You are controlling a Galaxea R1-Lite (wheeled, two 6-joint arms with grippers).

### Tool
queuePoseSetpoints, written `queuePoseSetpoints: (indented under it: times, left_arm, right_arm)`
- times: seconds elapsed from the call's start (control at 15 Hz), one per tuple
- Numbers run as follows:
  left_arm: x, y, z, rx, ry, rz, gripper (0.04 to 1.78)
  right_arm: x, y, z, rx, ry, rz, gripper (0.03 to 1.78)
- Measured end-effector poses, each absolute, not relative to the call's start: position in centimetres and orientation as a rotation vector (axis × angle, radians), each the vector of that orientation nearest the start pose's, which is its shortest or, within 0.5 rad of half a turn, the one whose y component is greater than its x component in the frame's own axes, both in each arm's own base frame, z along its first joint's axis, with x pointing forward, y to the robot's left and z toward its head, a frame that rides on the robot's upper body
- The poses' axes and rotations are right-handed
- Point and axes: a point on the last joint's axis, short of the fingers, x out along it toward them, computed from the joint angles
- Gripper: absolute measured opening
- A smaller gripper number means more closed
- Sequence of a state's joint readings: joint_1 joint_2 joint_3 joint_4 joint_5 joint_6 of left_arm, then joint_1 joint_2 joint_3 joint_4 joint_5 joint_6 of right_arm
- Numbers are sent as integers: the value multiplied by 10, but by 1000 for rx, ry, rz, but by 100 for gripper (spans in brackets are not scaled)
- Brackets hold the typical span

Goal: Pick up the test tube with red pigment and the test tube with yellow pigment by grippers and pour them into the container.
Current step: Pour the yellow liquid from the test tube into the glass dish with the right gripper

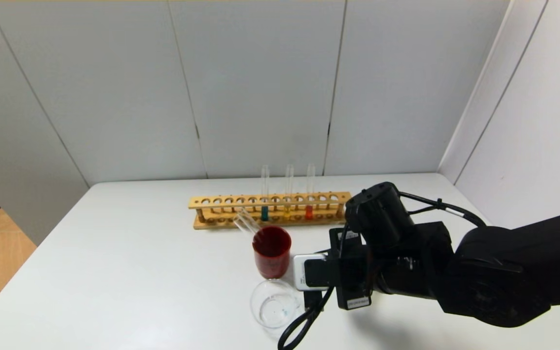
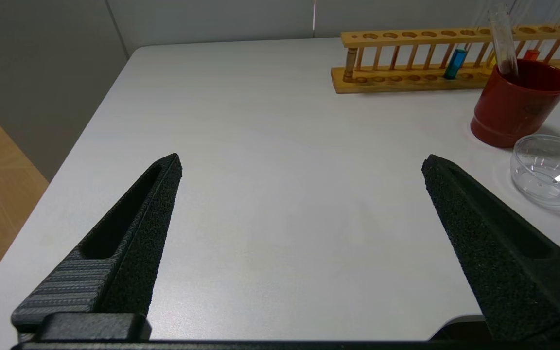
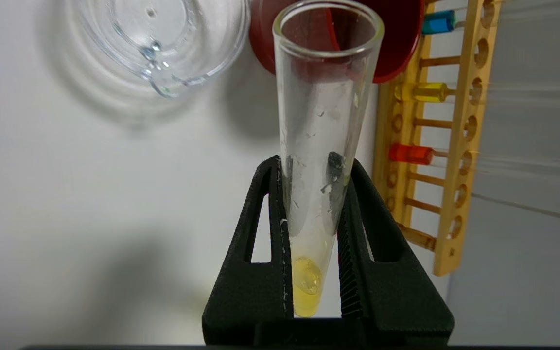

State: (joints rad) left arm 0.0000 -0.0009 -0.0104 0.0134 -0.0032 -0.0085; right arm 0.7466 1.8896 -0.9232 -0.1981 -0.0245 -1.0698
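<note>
Left gripper: lower frame of its wrist view, fingers spread wide, holding nothing.
Container: lower centre of the head view; we see it nearly empty.
Right gripper: lower centre of its wrist view, clamped on the test tube with yellow pigment, mouth near the red cup.
Rack: centre, holding the test tube with red pigment.
Progress: we judge both pours remain.

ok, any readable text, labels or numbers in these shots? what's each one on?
None readable.
White sticker on the right arm's wrist housing: print too small to read.
White sticker on top of the same housing: too small to read.
Red cup: faint dark mark on its wall, not legible.
Wooden rack, tubes, glass container: no markings seen.
</note>
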Motion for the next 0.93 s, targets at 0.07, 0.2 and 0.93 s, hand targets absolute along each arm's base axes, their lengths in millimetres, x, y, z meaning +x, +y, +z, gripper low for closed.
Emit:
queuePoseSetpoints:
  times: [0.07,0.2,0.93]
  left_arm:
    - [-24,0,77,-9,3,-3,175]
    - [-24,0,77,-9,3,-3,175]
    - [-24,0,77,-8,2,-3,175]
  right_arm:
    - [243,224,113,-1310,317,1034,35]
    - [244,225,112,-1381,372,1051,35]
    - [270,260,109,-1503,428,1101,35]
